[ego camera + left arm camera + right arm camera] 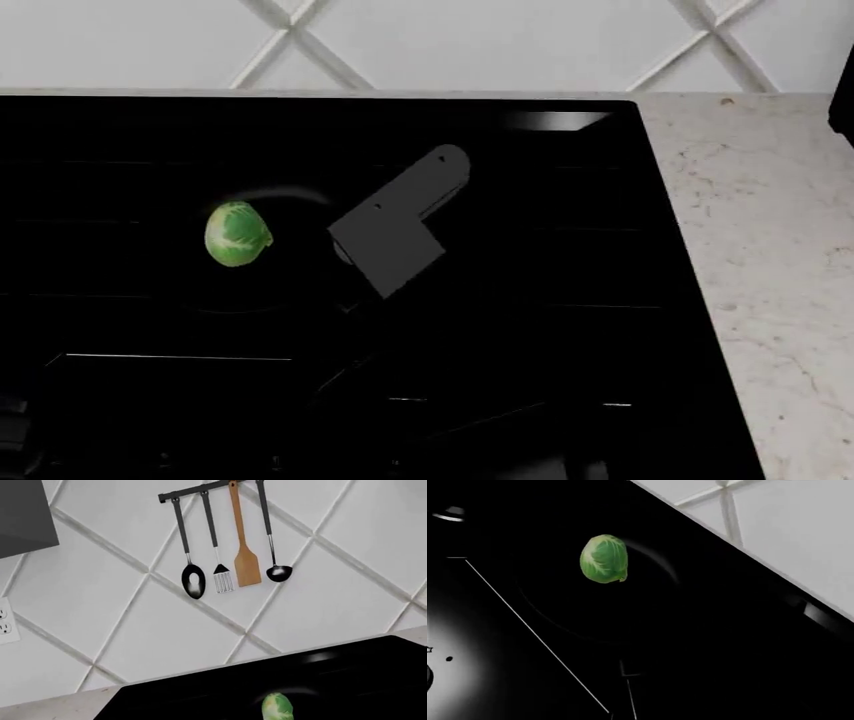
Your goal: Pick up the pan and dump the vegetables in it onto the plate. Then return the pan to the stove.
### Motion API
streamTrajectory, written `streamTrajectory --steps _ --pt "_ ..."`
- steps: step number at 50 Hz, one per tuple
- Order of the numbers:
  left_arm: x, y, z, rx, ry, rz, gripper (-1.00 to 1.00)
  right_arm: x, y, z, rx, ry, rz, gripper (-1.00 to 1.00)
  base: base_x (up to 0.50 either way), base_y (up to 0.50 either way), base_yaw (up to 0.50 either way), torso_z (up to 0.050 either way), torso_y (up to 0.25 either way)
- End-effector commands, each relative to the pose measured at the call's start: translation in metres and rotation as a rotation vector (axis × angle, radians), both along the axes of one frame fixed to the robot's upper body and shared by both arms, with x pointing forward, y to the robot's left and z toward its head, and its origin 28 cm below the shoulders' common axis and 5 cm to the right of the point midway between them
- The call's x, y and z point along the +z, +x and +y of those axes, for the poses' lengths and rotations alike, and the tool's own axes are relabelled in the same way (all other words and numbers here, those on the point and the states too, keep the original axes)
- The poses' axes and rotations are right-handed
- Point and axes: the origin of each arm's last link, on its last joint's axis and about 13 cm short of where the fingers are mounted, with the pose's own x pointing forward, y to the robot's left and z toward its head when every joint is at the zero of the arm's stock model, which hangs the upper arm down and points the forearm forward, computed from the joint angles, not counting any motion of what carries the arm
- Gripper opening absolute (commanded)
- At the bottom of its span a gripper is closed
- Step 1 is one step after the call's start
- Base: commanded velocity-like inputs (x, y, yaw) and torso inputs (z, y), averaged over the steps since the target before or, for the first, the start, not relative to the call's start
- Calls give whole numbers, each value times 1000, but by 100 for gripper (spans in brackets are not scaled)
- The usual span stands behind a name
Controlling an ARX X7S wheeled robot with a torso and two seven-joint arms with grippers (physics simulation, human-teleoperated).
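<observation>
Right gripper (396,240), grip state unclear, over pan (560,615) beside sprout (238,234); utensil rack (223,535) behind.

Looking at a home kitchen, simulator-rendered. Showing a glossy black glass stove (561,300) sitting flush in a pale speckled stone countertop (761,250). Backing onto a wall of white diamond-laid tiles (320,610) with grey grout. Hanging from a dark rail (200,490): spoon (193,580), slotted turner (223,577), wooden spatula (247,565), ladle (278,571). Showing a white wall outlet (7,625) and a grey hood edge (23,515).
</observation>
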Motion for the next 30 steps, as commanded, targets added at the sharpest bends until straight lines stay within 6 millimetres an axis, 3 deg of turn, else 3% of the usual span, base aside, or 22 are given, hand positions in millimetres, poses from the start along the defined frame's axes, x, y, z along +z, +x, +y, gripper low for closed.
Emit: streamTrajectory --steps 1,19,30 --pt "3 -3 -1 -8 -10 -13 100 -4 17 13 33 0 45 100 0 0 0 0 0" --pt "2 -4 -2 -12 -5 -16 100 -30 46 16 8 -16 119 100 0 0 0 0 0" --pt "3 -7 -2 -15 -6 -27 100 -48 49 22 20 1 180 100 0 0 0 0 0"
